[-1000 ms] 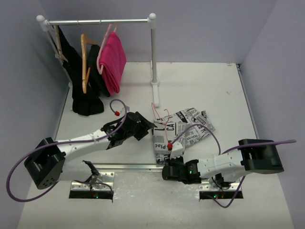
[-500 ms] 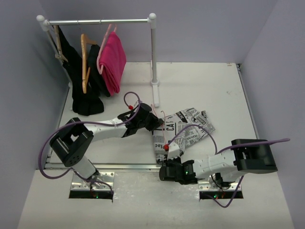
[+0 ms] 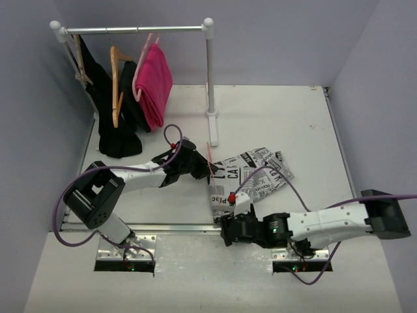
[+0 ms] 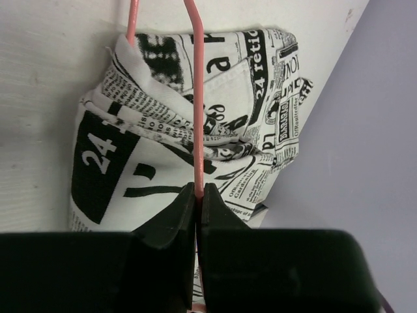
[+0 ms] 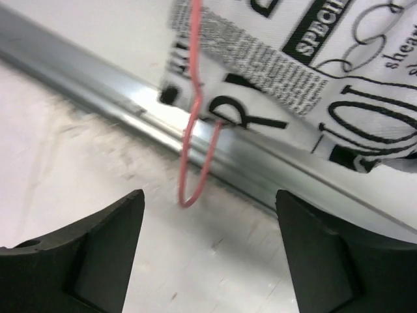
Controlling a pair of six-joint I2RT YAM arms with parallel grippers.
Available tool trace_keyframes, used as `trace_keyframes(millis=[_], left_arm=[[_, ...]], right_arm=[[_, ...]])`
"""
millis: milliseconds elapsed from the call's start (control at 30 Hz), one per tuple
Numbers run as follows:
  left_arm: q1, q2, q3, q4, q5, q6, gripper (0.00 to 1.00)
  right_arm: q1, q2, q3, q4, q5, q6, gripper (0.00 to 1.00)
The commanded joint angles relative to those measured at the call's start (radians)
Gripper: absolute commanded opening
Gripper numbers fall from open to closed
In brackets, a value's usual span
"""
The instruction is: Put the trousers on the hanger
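One pair of trousers (image 3: pixel 251 160) lies crumpled mid-table. One pink wire hanger (image 4: pixel 197 130) rests across it, pinched by the left gripper (image 4: pixel 197 190) at 9 o'clock. The right gripper (image 5: pixel 207 215), at 6 o'clock, is spread around the hanger's narrow end without touching it. One rack (image 3: pixel 209 65) stands at 11 o'clock.

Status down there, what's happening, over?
Left end effector shut on the hanger. Right end effector open, hanger's narrow end just ahead. Trousers heaped on table, hanger across them. No obstruction seen.

white arms (image 3: pixel 329 222), black joints (image 3: pixel 96 201), purple cables (image 3: pixel 394 196)
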Motion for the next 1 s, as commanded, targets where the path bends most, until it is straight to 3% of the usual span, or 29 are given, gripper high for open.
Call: trace_keyframes(millis=[0,100,167,233,300,400,500,600,667,800,933,967], left_arm=[[0.034,-0.045,-0.071,0.058,0.066,0.100,0.00],[0.036,-0.057,-0.087,0.060,0.090,0.151,0.00],[0.036,-0.075,-0.101,0.048,0.109,0.190,0.00],[0.037,-0.095,-0.111,0.034,0.123,0.232,0.00],[0.036,-0.111,-0.111,-0.005,0.121,0.298,0.00],[0.036,-0.129,-0.117,-0.053,0.111,0.335,0.00],[0.036,-0.121,-0.130,-0.065,0.118,0.362,0.00],[0.036,-0.114,-0.146,-0.065,0.120,0.371,0.00],[0.036,-0.123,-0.162,-0.053,0.120,0.366,0.00],[0.036,-0.144,-0.188,-0.042,0.112,0.361,0.00],[0.036,-0.176,-0.209,-0.050,0.096,0.358,0.00],[0.036,-0.188,-0.218,-0.051,0.090,0.355,0.00]], right_arm=[[0.009,-0.297,-0.032,-0.177,-0.064,-0.033,0.79],[-0.009,-0.391,-0.013,-0.260,0.002,-0.026,0.77],[-0.102,-0.410,0.036,-0.298,-0.006,-0.079,0.76],[-0.252,-0.352,0.076,-0.303,-0.090,-0.169,0.76],[-0.508,-0.257,0.126,-0.300,-0.198,-0.268,0.79],[-0.639,-0.146,0.184,-0.283,-0.183,-0.392,0.81],[-0.750,-0.064,0.262,-0.261,-0.266,-0.482,0.82],[-0.814,-0.012,0.302,-0.244,-0.328,-0.528,0.80],[-0.885,0.054,0.299,-0.203,-0.439,-0.554,0.74],[-0.896,0.137,0.252,-0.121,-0.554,-0.558,0.62],[-0.898,0.197,0.239,-0.083,-0.599,-0.555,0.59],[-0.898,0.201,0.235,-0.064,-0.611,-0.568,0.52]])
